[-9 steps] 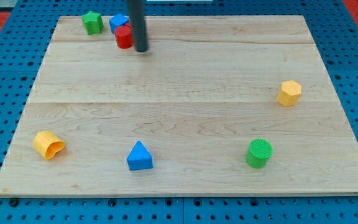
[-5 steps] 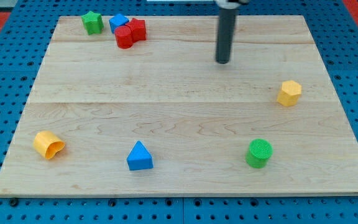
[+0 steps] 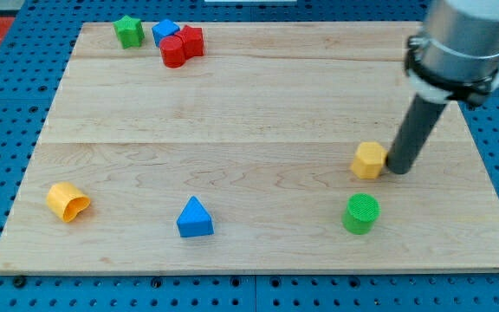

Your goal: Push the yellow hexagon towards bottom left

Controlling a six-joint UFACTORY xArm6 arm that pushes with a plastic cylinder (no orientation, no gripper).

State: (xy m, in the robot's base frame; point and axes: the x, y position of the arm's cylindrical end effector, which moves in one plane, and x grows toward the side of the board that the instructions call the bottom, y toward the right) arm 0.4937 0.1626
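Note:
The yellow hexagon (image 3: 369, 160) lies on the wooden board (image 3: 249, 104) at the view's right, a little above the green cylinder (image 3: 361, 213). My tip (image 3: 399, 169) stands right against the hexagon's right side, touching it or nearly so. The dark rod rises from there to the arm's grey end at the view's top right.
A yellow open-ended block (image 3: 67, 201) lies at the bottom left. A blue triangle (image 3: 195, 217) sits at bottom middle. At the top left stand a green star (image 3: 129, 31), a blue block (image 3: 165, 32), a red cylinder (image 3: 173, 52) and a red block (image 3: 191, 40).
My tip swept from the top left cluster across to the right side. The yellow hexagon has shifted left and down from its earlier spot. The other blocks have not moved.

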